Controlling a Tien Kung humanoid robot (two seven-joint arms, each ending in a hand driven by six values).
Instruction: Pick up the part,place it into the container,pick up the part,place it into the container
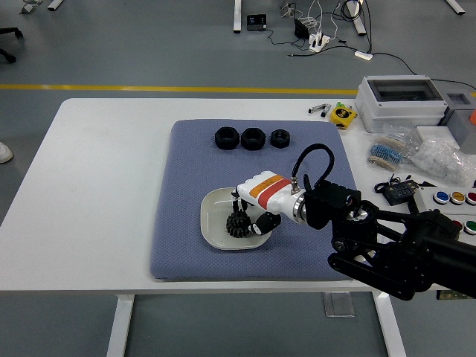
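Gripping black gear point(238, 224) inside white dish point(214, 210), right hand point(259, 195) fingers point(262, 223) curled.

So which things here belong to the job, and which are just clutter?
Job: white-and-orange right hand, black toothed gear, white square dish, three black ring parts, blue padded mat.

Clutter: yellow tape measure, grey lidded box, button box.

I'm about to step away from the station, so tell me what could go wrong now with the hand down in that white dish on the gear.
The right hand has its fingers around the gear inside the white dish. If the grip is shallow, the gear may slip back on lifting. The fingers could also catch the dish's rim and drag or tip it on the blue mat.
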